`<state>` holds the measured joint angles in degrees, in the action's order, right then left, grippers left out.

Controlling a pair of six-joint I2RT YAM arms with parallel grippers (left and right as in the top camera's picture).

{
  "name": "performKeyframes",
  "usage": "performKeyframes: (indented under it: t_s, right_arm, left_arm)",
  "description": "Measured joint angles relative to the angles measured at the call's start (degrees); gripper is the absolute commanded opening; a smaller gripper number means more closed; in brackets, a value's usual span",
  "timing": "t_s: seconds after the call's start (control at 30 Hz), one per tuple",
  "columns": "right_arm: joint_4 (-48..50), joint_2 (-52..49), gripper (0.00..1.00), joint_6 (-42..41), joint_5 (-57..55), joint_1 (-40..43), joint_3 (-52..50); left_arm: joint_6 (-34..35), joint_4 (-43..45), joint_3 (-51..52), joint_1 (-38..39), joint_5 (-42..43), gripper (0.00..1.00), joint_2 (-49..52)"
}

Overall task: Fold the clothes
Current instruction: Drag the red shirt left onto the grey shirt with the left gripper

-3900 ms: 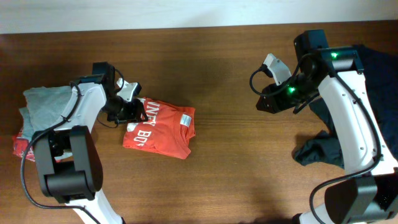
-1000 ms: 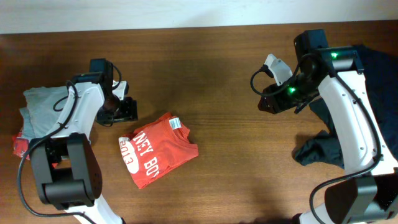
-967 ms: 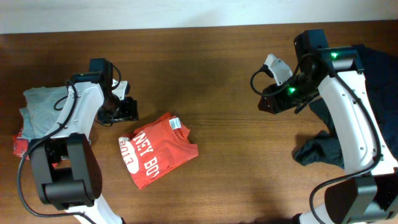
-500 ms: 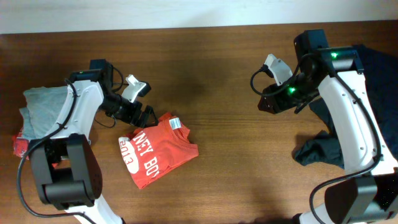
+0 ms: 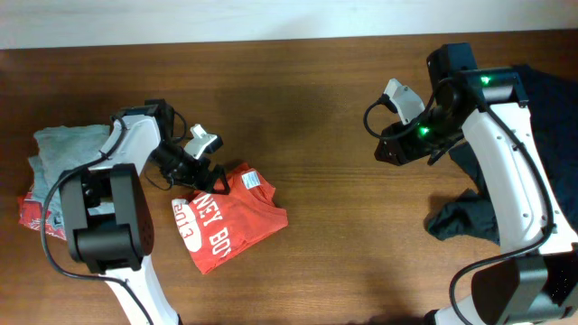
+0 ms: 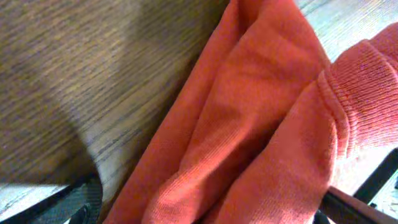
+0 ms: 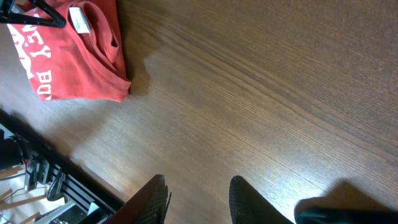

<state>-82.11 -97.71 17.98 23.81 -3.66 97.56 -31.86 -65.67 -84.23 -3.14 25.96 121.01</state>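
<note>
The orange-red T-shirt (image 5: 233, 217) lies folded on the table left of centre, its white lettering facing up and a white neck label near its top edge. My left gripper (image 5: 206, 176) is open and straddles the shirt's upper left edge. In the left wrist view, orange fabric (image 6: 249, 124) fills the space between the wide-set fingers (image 6: 62, 202). My right gripper (image 5: 390, 150) hovers over bare wood at the right, open, with nothing between its fingers (image 7: 155, 199). The right wrist view shows the shirt (image 7: 68, 56) far off. A dark navy garment (image 5: 546, 135) lies crumpled at the right edge.
A stack of grey cloth (image 5: 59, 153) with a red piece (image 5: 32, 215) under it sits at the table's left edge. The navy garment's lower part (image 5: 461, 221) spreads beside the right arm's base. The wooden table (image 5: 325, 253) shows bare wood between the arms.
The left gripper turned a little at the shirt's upper left edge and opened wide. The shirt has turned and shifted, and the right arm has stayed in place.
</note>
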Motion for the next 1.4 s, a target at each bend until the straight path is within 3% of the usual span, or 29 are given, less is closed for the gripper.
performKeyframes:
  t_s: [0.07, 0.2, 0.33, 0.47, 0.8, 0.97, 1.4]
  right_arm:
    - [0.0, 0.0, 0.38, 0.0, 0.0, 0.0, 0.0]
    - [0.1, 0.0, 0.38, 0.0, 0.0, 0.0, 0.0]
    - [0.0, 0.0, 0.38, 0.0, 0.0, 0.0, 0.0]
    - [0.0, 0.0, 0.38, 0.0, 0.0, 0.0, 0.0]
    - [0.0, 0.0, 0.38, 0.0, 0.0, 0.0, 0.0]
    - [0.0, 0.0, 0.38, 0.0, 0.0, 0.0, 0.0]
    - [0.0, 0.0, 0.38, 0.0, 0.0, 0.0, 0.0]
  left_arm:
    - [0.4, -1.2, -0.4, 0.0, 0.4, 0.56, 0.7]
    - [0.7, -5.0, -0.6, 0.7, 1.4, 0.25, 3.7]
    - [1.2, -8.5, -0.4, 2.9, 2.1, 0.25, 5.6]
    - [1.1, -8.9, -0.4, 5.1, 2.1, 0.01, 6.0]
    - [1.7, -9.6, -1.4, 5.1, 2.3, 0.01, 6.2]
    - [7.0, -6.0, -7.3, 2.6, -0.5, 0.01, 5.6]
    - [22.8, -2.2, -12.4, -7.8, -16.9, 0.01, -15.6]
